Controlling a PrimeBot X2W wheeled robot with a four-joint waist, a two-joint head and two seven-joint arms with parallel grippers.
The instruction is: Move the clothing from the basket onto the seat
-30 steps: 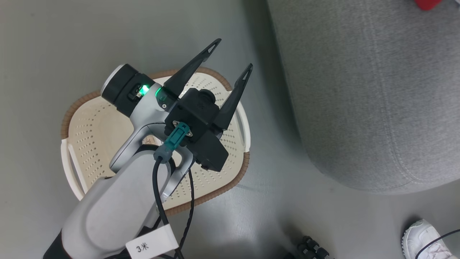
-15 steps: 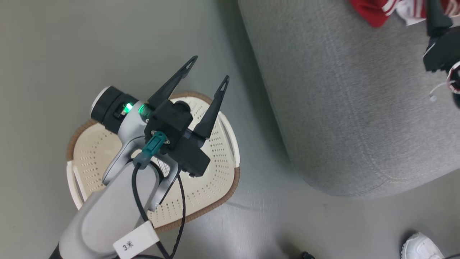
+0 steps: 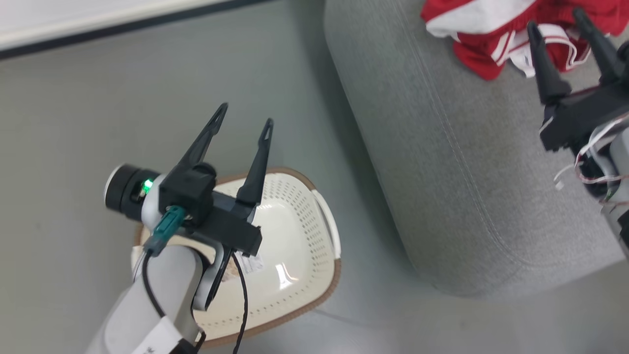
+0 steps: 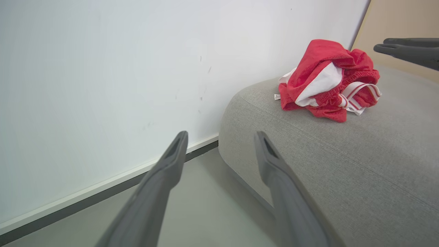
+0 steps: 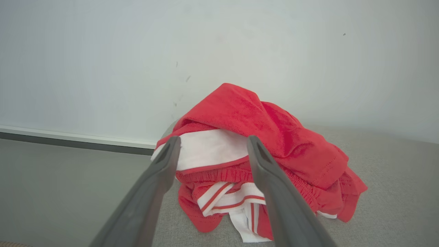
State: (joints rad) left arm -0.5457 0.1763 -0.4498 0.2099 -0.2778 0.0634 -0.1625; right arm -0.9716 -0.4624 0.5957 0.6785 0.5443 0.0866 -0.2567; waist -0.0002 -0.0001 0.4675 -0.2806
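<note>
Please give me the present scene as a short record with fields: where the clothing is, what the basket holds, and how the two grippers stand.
clothing: red and white heap, lying on the seat
basket: on the floor beside the seat; no clothing seen inside, part hidden by the left arm
left gripper: open, holding nothing, raised near the basket
right gripper: open, holding nothing, over the seat, fingers pointing at the clothing
task state: looks done, as far as the basket is visible
</note>
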